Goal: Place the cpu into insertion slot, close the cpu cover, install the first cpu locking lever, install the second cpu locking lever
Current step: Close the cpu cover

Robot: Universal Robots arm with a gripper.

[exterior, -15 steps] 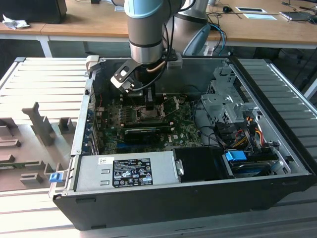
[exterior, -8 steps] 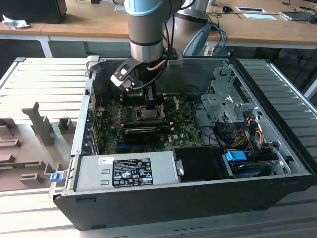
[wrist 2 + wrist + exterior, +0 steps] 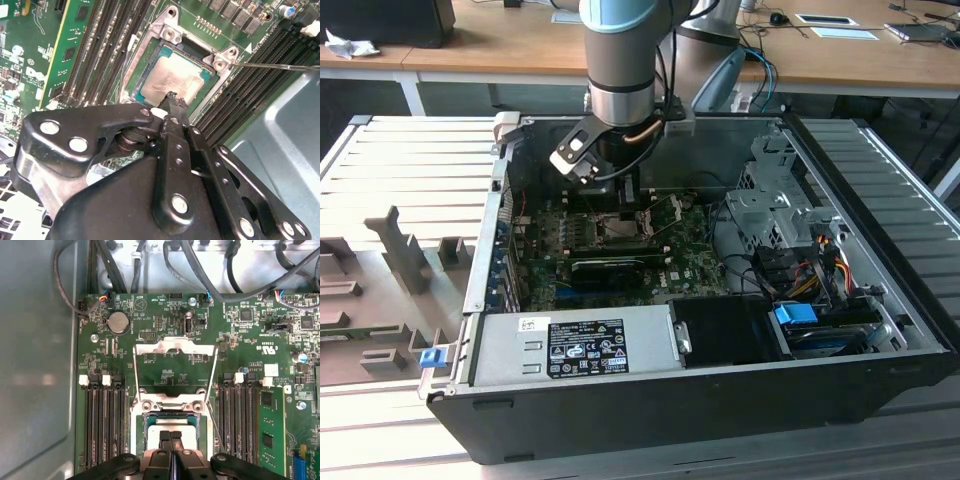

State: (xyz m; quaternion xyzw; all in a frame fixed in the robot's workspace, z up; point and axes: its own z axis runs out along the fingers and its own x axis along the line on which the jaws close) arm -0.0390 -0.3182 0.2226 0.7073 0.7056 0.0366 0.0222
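Claw [image 3: 173, 99] tips pressed together, I see them hiding one edge of the dull silvery square cpu [image 3: 170, 75] in its socket; thin metal cpu cover [image 3: 175, 346] lies folded open.

cpu [image 3: 172, 80] flat in skt [image 3: 167, 31]; cpu cover [image 3: 175, 346] open

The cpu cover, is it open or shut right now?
Open. In the first wrist view the cpu cover is swung back off the socket; in the second wrist view the cpu lies bare in it.

One cpu [image 3: 170, 77], one cpu cover [image 3: 175, 346], one coin battery [image 3: 119, 322], one arm [image 3: 620, 50], one computer case [image 3: 620, 425].
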